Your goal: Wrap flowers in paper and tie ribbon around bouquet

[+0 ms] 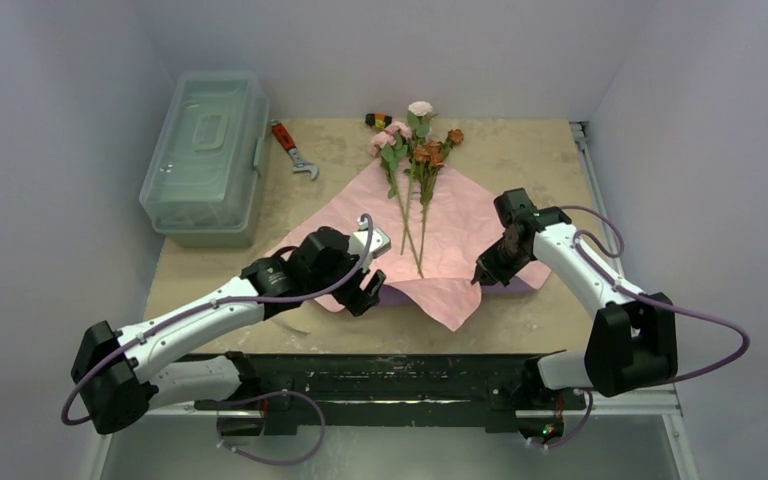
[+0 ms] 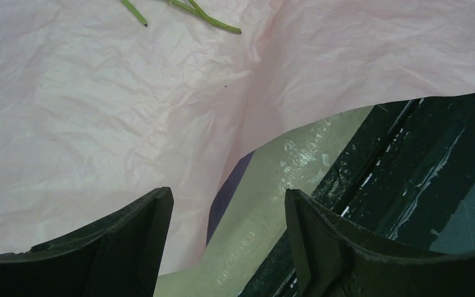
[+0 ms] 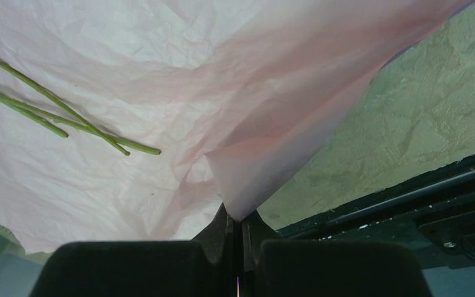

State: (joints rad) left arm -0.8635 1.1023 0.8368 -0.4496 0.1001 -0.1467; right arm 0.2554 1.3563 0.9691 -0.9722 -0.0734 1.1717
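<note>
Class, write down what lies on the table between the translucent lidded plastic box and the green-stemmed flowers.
A red-handled metal wrench lies there, nearer the box than the flowers. Only the top external view shows it.

The flowers [image 1: 415,160] lie on the paper [image 1: 460,232], toolbox [image 1: 205,155] far left.

toolbox [image 1: 205,155], wrench [image 1: 293,150] crowd far left, beside paper [image 1: 460,230]
</note>
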